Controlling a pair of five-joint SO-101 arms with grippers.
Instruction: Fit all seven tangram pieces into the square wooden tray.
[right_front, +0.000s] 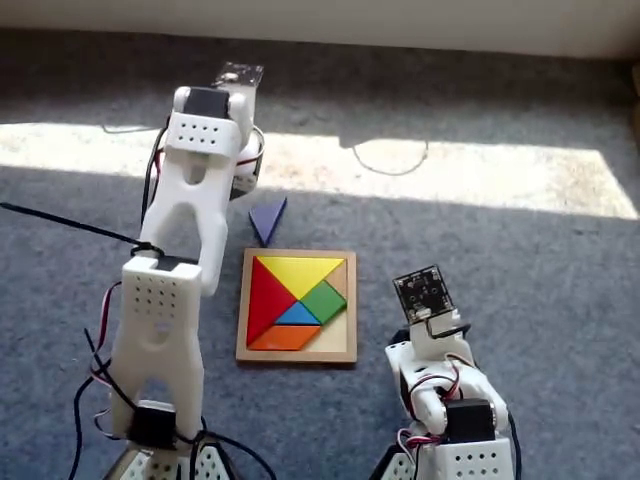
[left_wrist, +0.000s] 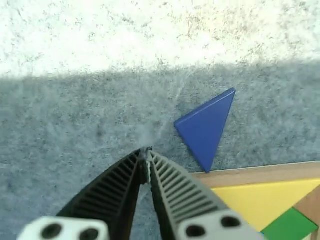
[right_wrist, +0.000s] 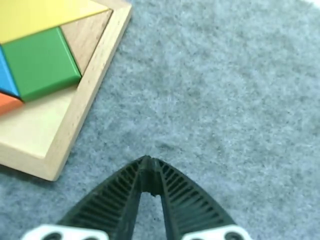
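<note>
Blue triangular tangram piece (left_wrist: 205, 127) lies just outside the square wooden tray (left_wrist: 250, 174), near my left gripper (left_wrist: 146, 152), whose tips are pressed together and empty. My right gripper (right_wrist: 147, 162) is likewise closed.

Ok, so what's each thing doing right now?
wooden tray: partly filled
yellow triangle: in tray
red triangle: in tray
green square: in tray
light blue triangle: in tray
orange piece: in tray
dark blue triangle: on carpet, outside tray
left tool: shut, empty
right tool: shut, empty

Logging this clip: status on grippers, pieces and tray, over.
Left gripper shut, empty, near blue triangle. Right gripper shut, empty, beside tray. Triangle outside tray, by its rim. Nothing between them.
</note>
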